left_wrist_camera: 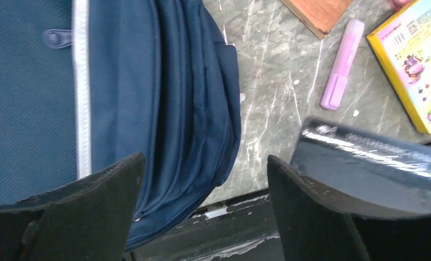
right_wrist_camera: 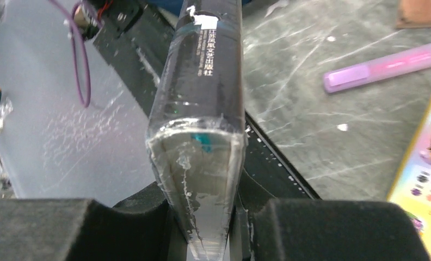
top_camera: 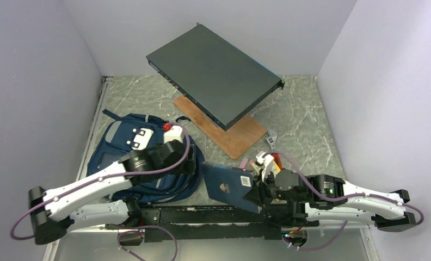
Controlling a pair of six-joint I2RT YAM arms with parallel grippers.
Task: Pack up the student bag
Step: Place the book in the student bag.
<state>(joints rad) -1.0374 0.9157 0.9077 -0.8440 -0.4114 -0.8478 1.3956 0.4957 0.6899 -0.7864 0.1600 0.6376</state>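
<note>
Your right claw [right_wrist_camera: 210, 217] clamps a wrapped book [right_wrist_camera: 208, 81]; your left claw [left_wrist_camera: 202, 209] gapes wide over the student bag [left_wrist_camera: 148, 81] (mouth unseen), which likely needs opening first.

1. Top camera: fixed high behind the arm bases, looking down and forward over the whole table [top_camera: 311, 125].
2. Left wrist: close, looking down past the left gripper [left_wrist_camera: 205, 159] onto the bag [left_wrist_camera: 148, 81] edge.
3. Right wrist: very close, looking along the book [right_wrist_camera: 202, 109] gripped by the right gripper [right_wrist_camera: 208, 228].
4. Both wrist views share the book, marker [left_wrist_camera: 341, 65] and yellow box [left_wrist_camera: 414, 60].
</note>
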